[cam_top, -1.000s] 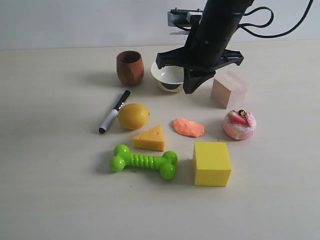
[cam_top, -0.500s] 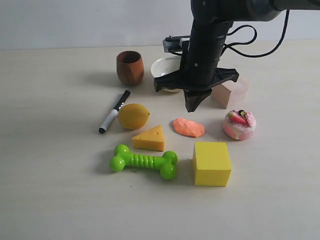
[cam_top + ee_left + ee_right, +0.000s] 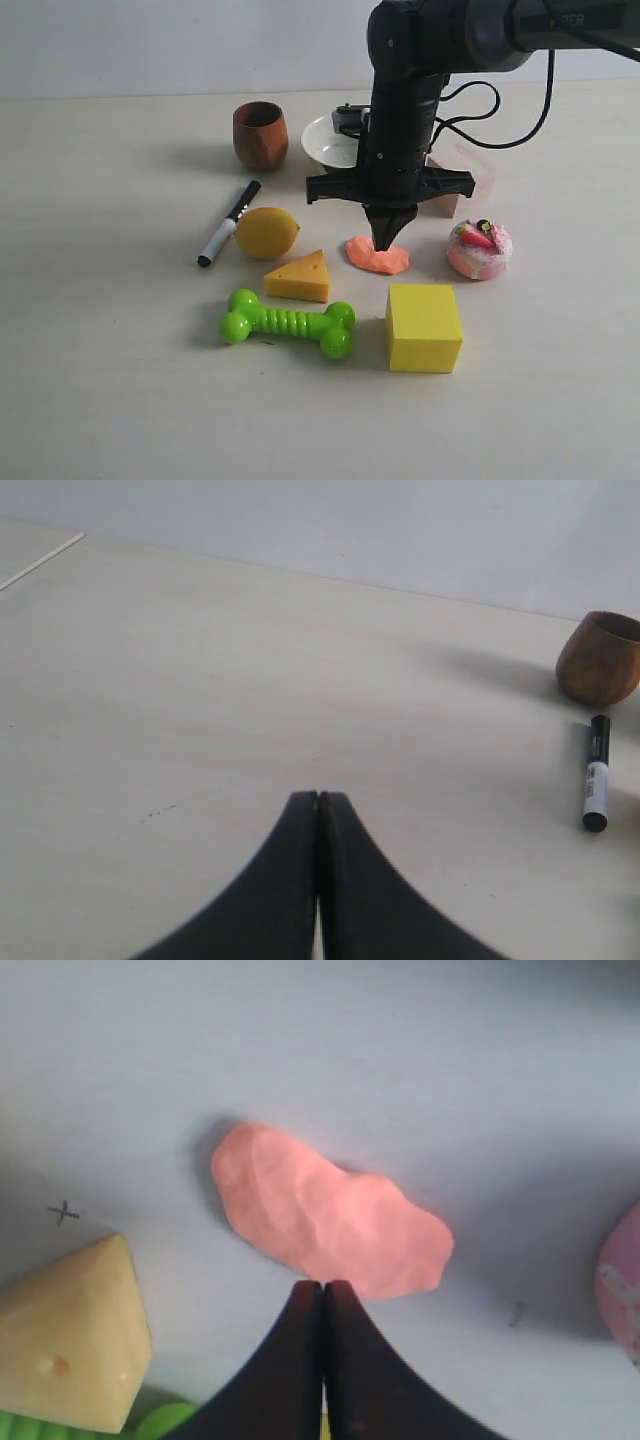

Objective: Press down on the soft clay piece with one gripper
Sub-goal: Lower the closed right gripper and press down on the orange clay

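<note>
The soft clay piece (image 3: 373,258) is a flat salmon-orange blob lying on the table between the cheese wedge and the pink cake toy. My right gripper (image 3: 386,244) points straight down over it, jaws shut with nothing between them, its tip at or just above the clay's top surface. Seen from the right wrist, the clay (image 3: 325,1211) lies right ahead of the shut right gripper (image 3: 322,1285). Whether tip and clay touch I cannot tell. Far from the clay, my left gripper (image 3: 318,796) is shut over bare table; the exterior view does not show it.
Around the clay: yellow cheese wedge (image 3: 300,277), pink cake toy (image 3: 479,250), yellow block (image 3: 423,327), green bone toy (image 3: 287,323), lemon (image 3: 266,232). Farther back stand a marker (image 3: 228,223), brown cup (image 3: 260,134), white bowl (image 3: 331,141) and wooden block (image 3: 470,170).
My right arm has come down and forward from above the bowl until its shut tip is over the clay. The clay and other objects have not moved.
</note>
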Controlling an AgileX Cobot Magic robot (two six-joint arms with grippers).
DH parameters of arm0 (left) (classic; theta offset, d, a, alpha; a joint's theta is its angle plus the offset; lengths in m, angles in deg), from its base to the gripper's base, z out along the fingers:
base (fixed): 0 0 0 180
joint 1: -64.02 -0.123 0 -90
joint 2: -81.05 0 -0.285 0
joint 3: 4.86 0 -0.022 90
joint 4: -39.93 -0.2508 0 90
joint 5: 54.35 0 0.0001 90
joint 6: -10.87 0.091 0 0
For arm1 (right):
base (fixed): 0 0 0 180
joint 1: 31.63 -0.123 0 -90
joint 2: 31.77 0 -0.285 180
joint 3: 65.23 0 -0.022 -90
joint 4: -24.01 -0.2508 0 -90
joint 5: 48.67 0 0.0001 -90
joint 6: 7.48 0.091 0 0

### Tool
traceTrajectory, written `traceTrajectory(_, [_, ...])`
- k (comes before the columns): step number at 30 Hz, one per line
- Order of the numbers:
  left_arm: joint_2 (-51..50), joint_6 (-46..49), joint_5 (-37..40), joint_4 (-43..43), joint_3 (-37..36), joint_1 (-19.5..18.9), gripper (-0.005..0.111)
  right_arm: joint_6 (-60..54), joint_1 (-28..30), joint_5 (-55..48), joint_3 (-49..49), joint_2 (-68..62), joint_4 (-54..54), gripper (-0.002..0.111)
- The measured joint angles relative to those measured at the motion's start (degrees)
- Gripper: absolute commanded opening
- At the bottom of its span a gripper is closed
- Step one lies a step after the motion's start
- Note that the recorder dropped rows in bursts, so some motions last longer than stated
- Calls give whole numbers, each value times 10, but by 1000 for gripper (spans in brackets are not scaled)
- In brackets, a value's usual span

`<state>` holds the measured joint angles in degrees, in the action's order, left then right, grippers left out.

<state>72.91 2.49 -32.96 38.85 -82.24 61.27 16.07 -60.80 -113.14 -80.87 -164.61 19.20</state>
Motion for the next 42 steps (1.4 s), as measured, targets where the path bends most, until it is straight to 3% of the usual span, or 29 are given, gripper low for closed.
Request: traceTrajectory(42, [0, 0, 0, 0, 0, 0, 0, -5, -1, 45, -12, -48, 0, 0])
